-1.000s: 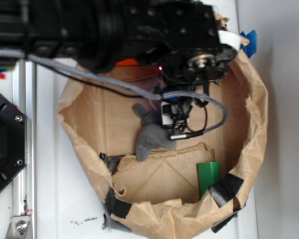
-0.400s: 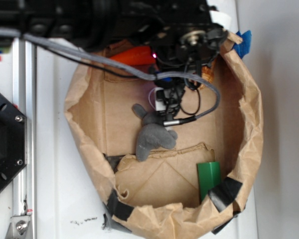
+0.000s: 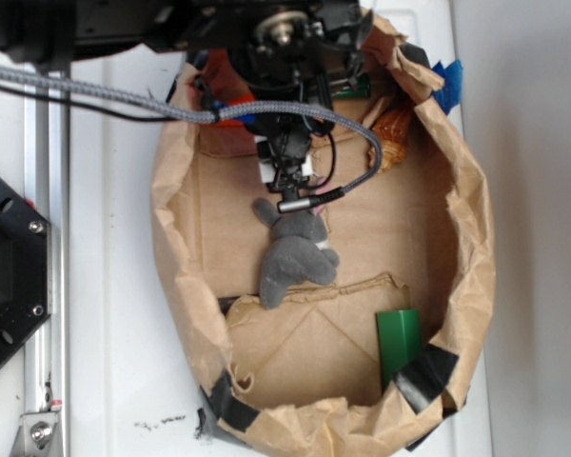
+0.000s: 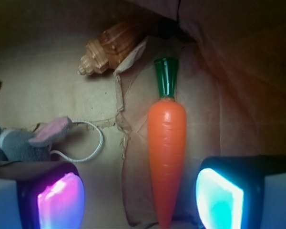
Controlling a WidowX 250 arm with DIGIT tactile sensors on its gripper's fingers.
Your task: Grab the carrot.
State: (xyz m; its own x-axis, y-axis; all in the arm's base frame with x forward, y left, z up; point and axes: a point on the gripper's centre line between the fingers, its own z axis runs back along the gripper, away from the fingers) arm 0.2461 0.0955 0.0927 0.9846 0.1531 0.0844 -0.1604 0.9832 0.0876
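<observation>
In the wrist view, the pincer (image 4: pixel 140 193) stands wide open, holding nothing; its two lit pads fill the lower corners, one glowing pink-purple (image 4: pixel 61 200) on the left, one cyan (image 4: pixel 219 198) on the right. Beyond the left pad lies a soft grey plush bunny with a pink-lined ear (image 4: pixel 26 140), only partly in view at the left edge, with a thin pale looped cord (image 4: pixel 93 143) beside it. Farther ahead and left of centre sits a ridged tan-brown spiral seashell (image 4: pixel 109 45). Between the two pads, nearer the right one, lies the smooth glossy orange plastic carrot (image 4: pixel 167 152), flat on the brown paper floor (image 4: pixel 57 81), its dark green stem cap pointing away from the pincer and its tip reaching back between the pads. Neither pad touches it.

In the exterior view, the black arm hangs over the far end of a crumpled brown paper bag (image 3: pixel 476 238) laid open on a white table (image 3: pixel 105 286). A flat green rectangular block (image 3: pixel 398 338) lies well apart from the pincer (image 3: pixel 287 176).
</observation>
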